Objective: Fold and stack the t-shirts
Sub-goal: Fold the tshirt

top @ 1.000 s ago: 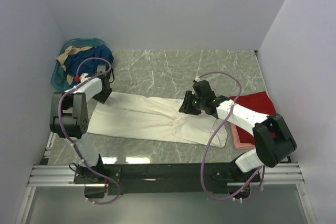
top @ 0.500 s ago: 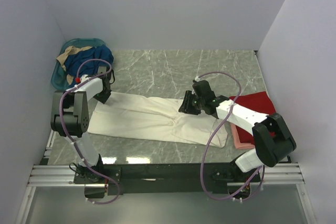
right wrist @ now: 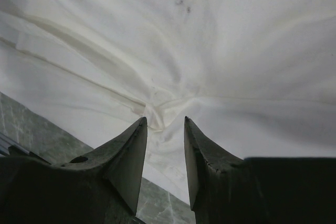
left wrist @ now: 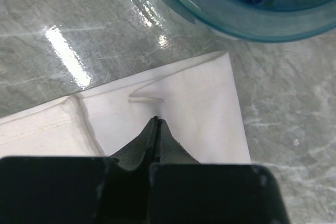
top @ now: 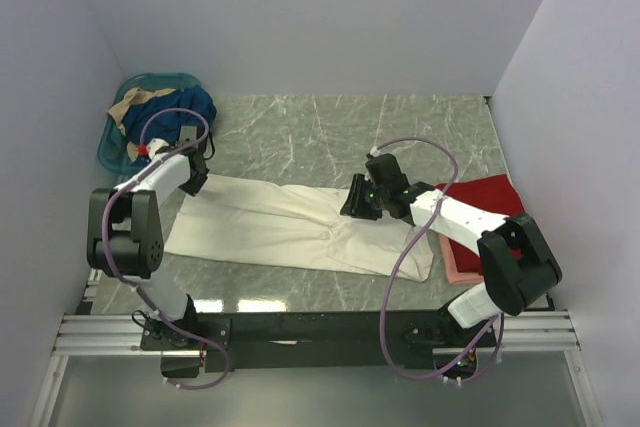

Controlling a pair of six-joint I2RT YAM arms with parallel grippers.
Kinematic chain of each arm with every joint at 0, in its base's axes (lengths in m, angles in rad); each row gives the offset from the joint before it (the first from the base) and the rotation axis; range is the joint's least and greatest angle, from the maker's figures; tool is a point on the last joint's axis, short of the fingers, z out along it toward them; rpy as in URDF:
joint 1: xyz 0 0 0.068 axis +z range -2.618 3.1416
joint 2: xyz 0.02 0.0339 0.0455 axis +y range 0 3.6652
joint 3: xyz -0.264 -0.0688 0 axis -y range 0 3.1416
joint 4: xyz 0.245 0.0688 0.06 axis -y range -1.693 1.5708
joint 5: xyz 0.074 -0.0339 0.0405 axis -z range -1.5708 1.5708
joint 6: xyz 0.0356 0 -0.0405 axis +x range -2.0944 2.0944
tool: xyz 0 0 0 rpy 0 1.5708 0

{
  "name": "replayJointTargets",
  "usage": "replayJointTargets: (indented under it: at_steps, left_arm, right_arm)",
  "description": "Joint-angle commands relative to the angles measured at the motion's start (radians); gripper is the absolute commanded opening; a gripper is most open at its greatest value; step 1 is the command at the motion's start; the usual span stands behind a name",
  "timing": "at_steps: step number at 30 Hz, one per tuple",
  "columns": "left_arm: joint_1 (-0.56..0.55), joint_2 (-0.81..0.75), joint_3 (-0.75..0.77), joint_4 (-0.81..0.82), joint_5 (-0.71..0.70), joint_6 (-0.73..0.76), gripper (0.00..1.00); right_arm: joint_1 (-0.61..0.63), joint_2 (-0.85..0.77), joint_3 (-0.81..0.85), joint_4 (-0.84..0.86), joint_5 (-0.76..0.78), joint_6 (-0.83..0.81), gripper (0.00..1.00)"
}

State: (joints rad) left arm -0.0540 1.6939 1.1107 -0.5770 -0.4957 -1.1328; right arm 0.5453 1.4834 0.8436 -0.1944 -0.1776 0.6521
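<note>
A big cream-white cloth t-shirt point(top: 285, 227) lies flat across the middle of the grey marble-look bench point(top: 320, 137). It makes a long strip from the left side to the right.

The left fingers point(left wrist: 152, 136) are pressed tight together at the shirt's far left corner. The cloth puckers a little right at their tips, so I think they are pinching that corner to hold it. The right fingers point(right wrist: 131, 150) are a little way apart. A small bump of cloth sits between their tips, near the middle of the shirt's width. They look ready to nip it. With both ends held, the arms could lift the shirt and fold it over.

A red cloth tee point(top: 490, 197) rests on a pink cloth tee point(top: 455, 269) at the right, touching the big shirt's end. That looks like the pile to stack on.

A teal plastic basket point(left wrist: 236, 22) with blue and tan cloths sits in the far left corner. Plain pale walls stand close on three sides.
</note>
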Motion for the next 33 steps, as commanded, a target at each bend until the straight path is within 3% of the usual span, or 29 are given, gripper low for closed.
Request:
replayJointTargets:
  at_steps: [1,26,29,30,33]
  left_arm:
    - [-0.004,-0.085,-0.037,0.029,-0.035,0.03,0.01]
    - [0.02,-0.326,-0.336,0.18,0.006,-0.007,0.01]
    - [0.043,-0.362,-0.36,0.189,0.017,-0.009,0.25]
    - [0.048,-0.387,-0.37,0.201,0.025,-0.004,0.37]
    - [0.051,-0.448,-0.385,0.226,0.039,0.016,0.53]
  right_arm:
    - [0.004,0.014,0.018,0.02,0.01,-0.019,0.41]
    - [-0.008,-0.031,-0.027,-0.017,0.026,0.018,0.42]
    - [-0.028,-0.063,-0.052,-0.033,0.035,0.032,0.44]
    - [-0.036,-0.078,-0.058,-0.036,0.038,0.032,0.45]
    - [-0.051,-0.118,-0.081,-0.063,0.064,0.034,0.51]
